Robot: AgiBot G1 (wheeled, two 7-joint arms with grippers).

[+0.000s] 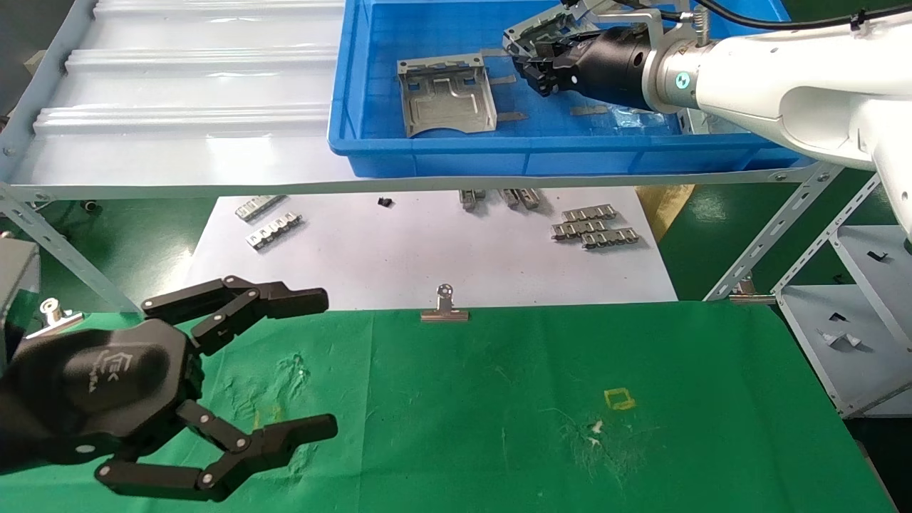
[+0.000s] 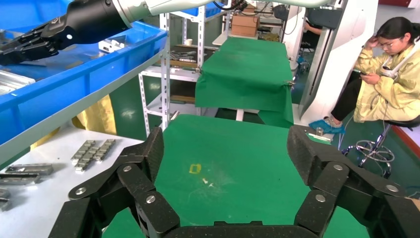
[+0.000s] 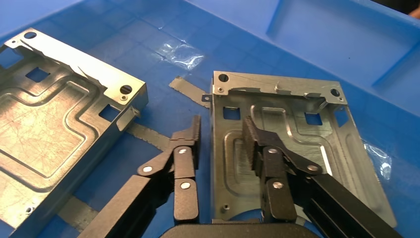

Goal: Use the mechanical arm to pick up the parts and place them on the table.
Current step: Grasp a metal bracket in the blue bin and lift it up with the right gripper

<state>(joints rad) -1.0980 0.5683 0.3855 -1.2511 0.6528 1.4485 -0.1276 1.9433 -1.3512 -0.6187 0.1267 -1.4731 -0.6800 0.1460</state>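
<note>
Green table [image 1: 499,399] fills the near part of the scene, yellow square mark [image 1: 618,398] right of centre, white scuffs [image 1: 595,429] just near of it. Beyond it a white sheet [image 1: 427,249], lower level, with small ribbed metal strips: one group far right [image 1: 593,228], one pair far left [image 1: 269,221]. A silver binder clip [image 1: 444,306] sits at the table's far edge, centre. Pale grey shelf [image 1: 178,92] spans the far side, above the sheet.

Blue bin [image 1: 541,153] sits on the shelf, right of centre. At least three parts inside. One part [image 1: 445,96] lies flat in the bin's left half, untouched, apart from the right hand. Second part [image 3: 292,148] is to the right of it, at the right hand [image 1: 545,60].

Right hand is reached into the bin from the right. Right wrist view: fingers [image 3: 188,148] straddle the near-left folded edge of the second part, one finger outside the edge, another resting on the part's embossed face. Fingers are partly spread, not clamped tight; cannot tell if the part is actually gripped or lifted.

Left hand [image 1: 214,385] hovers over the near left of the table, fingers spread wide apart, holding nothing. "TEK" logo [image 1: 107,367] visible on its back.
</note>
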